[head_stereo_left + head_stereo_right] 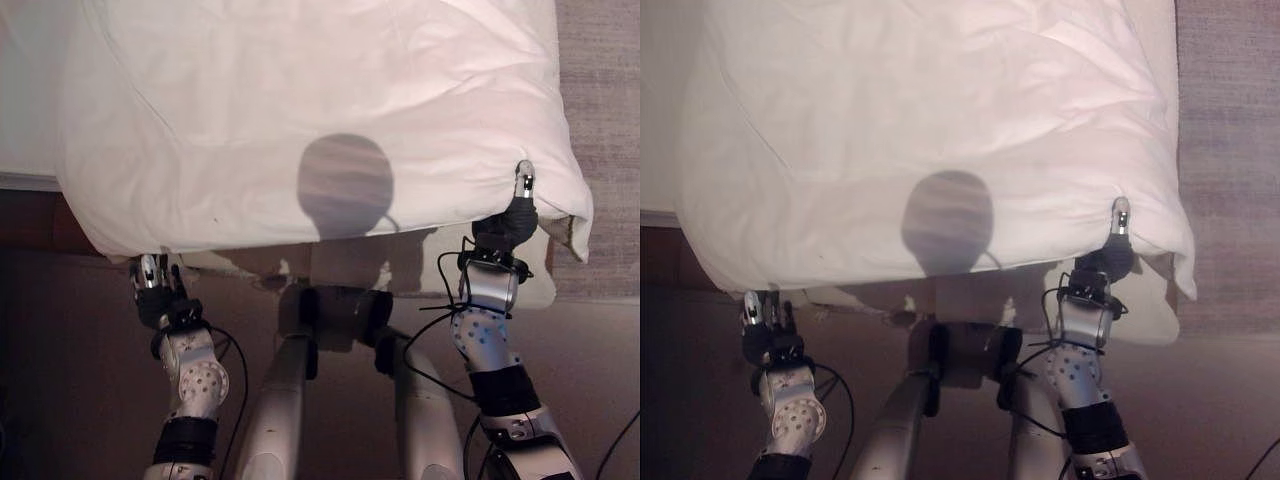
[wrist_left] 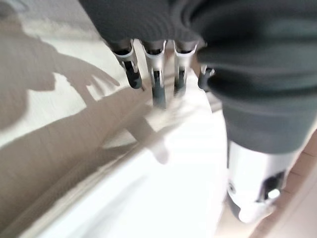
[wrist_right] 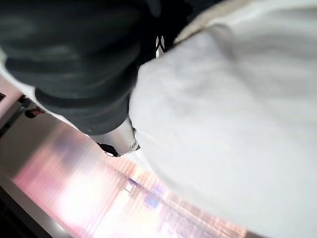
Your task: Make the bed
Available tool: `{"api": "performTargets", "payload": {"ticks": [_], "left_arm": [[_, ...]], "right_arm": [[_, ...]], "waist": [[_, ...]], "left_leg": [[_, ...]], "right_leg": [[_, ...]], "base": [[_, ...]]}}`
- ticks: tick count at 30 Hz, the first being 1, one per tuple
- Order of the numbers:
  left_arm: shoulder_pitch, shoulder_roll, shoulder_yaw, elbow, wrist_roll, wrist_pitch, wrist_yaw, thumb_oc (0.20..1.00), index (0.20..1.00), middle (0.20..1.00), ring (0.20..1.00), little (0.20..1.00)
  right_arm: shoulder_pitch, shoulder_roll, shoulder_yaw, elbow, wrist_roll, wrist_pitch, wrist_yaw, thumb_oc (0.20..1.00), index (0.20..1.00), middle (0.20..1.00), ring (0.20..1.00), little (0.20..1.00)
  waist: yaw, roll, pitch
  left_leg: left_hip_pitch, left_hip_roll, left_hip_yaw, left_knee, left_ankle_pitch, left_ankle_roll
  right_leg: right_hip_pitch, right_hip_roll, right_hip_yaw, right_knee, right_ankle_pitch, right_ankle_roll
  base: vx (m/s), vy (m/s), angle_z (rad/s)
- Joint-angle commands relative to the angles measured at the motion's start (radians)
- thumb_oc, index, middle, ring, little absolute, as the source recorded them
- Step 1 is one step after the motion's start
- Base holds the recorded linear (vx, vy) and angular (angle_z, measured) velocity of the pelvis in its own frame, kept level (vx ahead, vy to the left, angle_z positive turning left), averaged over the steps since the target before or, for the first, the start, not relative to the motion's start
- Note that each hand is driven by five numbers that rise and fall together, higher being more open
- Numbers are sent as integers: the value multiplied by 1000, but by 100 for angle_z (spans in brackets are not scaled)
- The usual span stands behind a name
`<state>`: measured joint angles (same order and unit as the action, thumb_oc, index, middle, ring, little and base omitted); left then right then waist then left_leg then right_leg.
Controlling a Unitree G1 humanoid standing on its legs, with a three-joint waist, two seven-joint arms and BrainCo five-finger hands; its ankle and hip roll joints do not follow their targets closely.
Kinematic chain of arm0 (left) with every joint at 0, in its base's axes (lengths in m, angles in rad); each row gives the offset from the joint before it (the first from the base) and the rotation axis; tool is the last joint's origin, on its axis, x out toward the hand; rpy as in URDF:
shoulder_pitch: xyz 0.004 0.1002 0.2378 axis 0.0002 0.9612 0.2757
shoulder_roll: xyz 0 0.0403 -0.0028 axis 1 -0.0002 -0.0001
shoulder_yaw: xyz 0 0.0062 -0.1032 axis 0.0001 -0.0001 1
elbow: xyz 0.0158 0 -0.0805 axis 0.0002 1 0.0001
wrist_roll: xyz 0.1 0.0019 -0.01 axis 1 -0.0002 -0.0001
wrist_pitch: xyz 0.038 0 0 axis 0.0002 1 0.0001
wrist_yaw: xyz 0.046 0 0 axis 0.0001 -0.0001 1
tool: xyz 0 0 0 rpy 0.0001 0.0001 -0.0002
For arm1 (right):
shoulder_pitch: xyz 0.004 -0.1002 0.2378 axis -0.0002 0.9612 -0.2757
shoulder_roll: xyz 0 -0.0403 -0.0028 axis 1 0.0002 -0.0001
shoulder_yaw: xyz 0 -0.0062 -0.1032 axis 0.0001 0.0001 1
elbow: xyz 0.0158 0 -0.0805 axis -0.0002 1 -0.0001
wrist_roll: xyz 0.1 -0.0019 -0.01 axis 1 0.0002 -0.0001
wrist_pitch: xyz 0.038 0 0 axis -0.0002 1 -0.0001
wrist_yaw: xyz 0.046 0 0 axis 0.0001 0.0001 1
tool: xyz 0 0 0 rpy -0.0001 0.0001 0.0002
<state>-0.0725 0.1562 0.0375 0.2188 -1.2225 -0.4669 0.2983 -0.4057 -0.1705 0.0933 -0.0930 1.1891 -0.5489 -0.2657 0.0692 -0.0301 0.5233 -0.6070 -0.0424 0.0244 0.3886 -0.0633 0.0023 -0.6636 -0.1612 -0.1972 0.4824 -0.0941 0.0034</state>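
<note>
A puffy white duvet (image 1: 320, 110) covers the bed, its near edge hanging towards me. My right hand (image 1: 510, 222) grips that edge near its right corner: the thumb (image 1: 524, 180) lies on top and the fingers are tucked beneath the cloth. White cloth (image 3: 233, 124) lies over this hand in the right wrist view. My left hand (image 1: 155, 290) sits just below the edge near the duvet's left corner. Its fingers (image 2: 158, 74) are straight and hold nothing, pointing at the white sheet (image 2: 163, 188).
The bed's white sheet (image 1: 25, 90) shows left of the duvet, over a dark bed side (image 1: 30, 215). Grey carpet (image 1: 600, 100) runs along the right of the bed. Brown floor (image 1: 80, 380) lies around me.
</note>
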Motion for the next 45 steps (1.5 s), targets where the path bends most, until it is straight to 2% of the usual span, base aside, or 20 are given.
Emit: {"api": "performTargets", "payload": {"ticks": [1, 3, 4, 7, 8, 9, 12, 14, 15, 18, 23, 29, 32, 33, 34, 35, 38, 45], "left_arm": [[93, 2, -63, -10, -58, 50, -105, 1000, 1000, 1000, 1000, 1000], [130, 17, -154, 2, -86, 96, -151, 1000, 1000, 1000, 1000, 1000], [130, 17, -154, 2, -86, 96, -151, 1000, 1000, 1000, 1000, 1000], [174, 44, -289, -17, -131, 171, -222, 1000, 1000, 1000, 1000, 1000], [174, 45, -289, -17, -131, 171, -222, 1000, 1000, 1000, 1000, 1000], [183, 57, -323, -21, -132, 187, -238, 1000, 1000, 1000, 1000, 1000], [178, 90, -453, -42, -156, 248, -291, 1000, 1000, 1000, 1000, 1000], [177, 90, -453, -42, -156, 248, -291, 1000, 1000, 1000, 1000, 1000], [141, 94, -512, -36, -159, 278, -318, 1000, 1000, 1000, 1000, 1000], [111, 90, -533, -39, -167, 284, -329, 1000, 1000, 1000, 1000, 1000], [-9, 45, -543, -40, -190, 266, -340, 1000, 1000, 1000, 1000, 1000], [-188, -32, -523, -51, -211, 190, -313, 1000, 1000, 1000, 1000, 1000], [-215, -45, -522, -43, -214, 179, -308, 1000, 1000, 1000, 1000, 1000], [-284, -70, -508, -3, -218, 158, -288, 1000, 1000, 1000, 1000, 1000], [-283, -70, -508, -3, -218, 158, -288, 1000, 1000, 1000, 1000, 1000], [-324, -86, -494, 12, -223, 144, -277, 1000, 1000, 1000, 1000, 1000], [-368, -108, -458, 28, -231, 120, -270, 1000, 1000, 1000, 1000, 1000], [-400, -126, -373, 26, -237, 73, -273, 1000, 1000, 1000, 1000, 1000]], "right_arm": [[52, -23, 22, -154, -38, -74, 97, 200, 200, 200, 200, 200], [32, -25, 53, -160, -30, -75, 107, 200, 200, 200, 200, 200], [32, -26, 52, -160, -30, -75, 107, 200, 200, 200, 200, 200], [23, -30, 97, -169, -3, -73, 129, 200, 200, 200, 200, 200], [23, -30, 97, -169, -3, -73, 130, 200, 200, 200, 200, 200], [24, -29, 107, -162, 4, -75, 130, 200, 200, 200, 200, 200], [0, -30, 148, -143, 27, -76, 140, 200, 200, 200, 200, 200], [0, -30, 147, -143, 28, -76, 140, 200, 200, 200, 200, 200], [-7, -22, 172, -132, 49, -76, 150, 200, 200, 200, 200, 200], [-4, -19, 185, -130, 65, -75, 160, 200, 200, 200, 200, 200], [10, -13, 209, -150, 94, -76, 185, 200, 200, 200, 200, 200], [3, 8, 219, -154, 99, -86, 191, 200, 200, 200, 200, 200], [1, 12, 221, -150, 103, -86, 191, 200, 200, 200, 200, 200], [-9, 22, 224, -143, 106, -88, 190, 200, 200, 200, 200, 200], [-8, 22, 225, -142, 106, -88, 190, 200, 200, 200, 200, 200], [-12, 28, 225, -138, 109, -91, 190, 200, 200, 200, 200, 200], [-8, 34, 228, -133, 120, -90, 195, 200, 200, 200, 200, 200], [16, 42, 222, -139, 142, -79, 229, 200, 200, 200, 200, 200]], "waist": [[-23, 28, -122], [-22, 30, -114], [-22, 30, -114], [-26, 30, -101], [-26, 31, -100], [-27, 31, -98], [-33, 26, -90], [-33, 26, -90], [-38, 19, -90], [-42, 14, -91], [-55, -4, -98], [-74, -27, -112], [-76, -30, -113], [-84, -38, -121], [-83, -37, -121], [-89, -41, -126], [-93, -44, -129], [-97, -45, -128]], "left_leg": [[-38, -41, -9, -58, 44, 24], [-39, -41, -9, -52, 45, 25], [-38, -41, -9, -52, 45, 25], [-33, -39, -4, -48, 43, 27], [-32, -39, -4, -48, 42, 27], [-16, -38, -7, -46, 19, 22], [-9, -38, -3, -43, 13, 23], [-8, -38, -3, -43, 13, 23], [-4, -36, 1, -42, 10, 23], [-5, -35, 4, -40, 8, 22], [-9, -35, 8, -32, 4, 20], [-15, -31, 14, -25, -2, 21], [-15, -31, 15, -24, -2, 20], [-30, -30, 24, -26, 19, 23], [-16, -29, 19, -25, -4, 19], [-31, -28, 29, -25, 18, 24], [-31, -25, 33, -25, 16, 23], [-37, -24, 39, -12, 10, 22]], "right_leg": [[9, -4, 28, -93, 103, 103], [10, -5, 28, -89, 105, 103], [10, -5, 28, -89, 105, 103], [15, -5, 32, -86, 105, 104], [16, -4, 32, -86, 105, 104], [30, -3, 35, -82, 85, 111], [35, 1, 43, -82, 86, 114], [35, 1, 43, -81, 86, 114], [33, 2, 48, -79, 85, 115], [31, 2, 53, -78, 84, 115], [22, 5, 60, -71, 84, 114], [13, 14, 73, -66, 85, 112], [13, 15, 75, -65, 85, 111], [-3, 16, 80, -71, 109, 106], [9, 18, 82, -65, 88, 112], [-6, 19, 85, -70, 109, 105], [-5, 21, 88, -73, 110, 105], [-13, 23, 93, -60, 105, 103]], "base": [[0, 0, 0], [0, 0, 0], [0, 0, 0], [0, 0, 0], [54, -7, -1], [58, -9, 0], [16, 0, -1], [0, 0, 0], [0, 0, 0], [0, 0, 0], [0, -2, -2], [1, -1, -2], [-21, -1, -2], [0, 0, 0], [-63, 5, -1], [4, 4, -4], [-18, 2, -7], [1, 3, -3]]}}
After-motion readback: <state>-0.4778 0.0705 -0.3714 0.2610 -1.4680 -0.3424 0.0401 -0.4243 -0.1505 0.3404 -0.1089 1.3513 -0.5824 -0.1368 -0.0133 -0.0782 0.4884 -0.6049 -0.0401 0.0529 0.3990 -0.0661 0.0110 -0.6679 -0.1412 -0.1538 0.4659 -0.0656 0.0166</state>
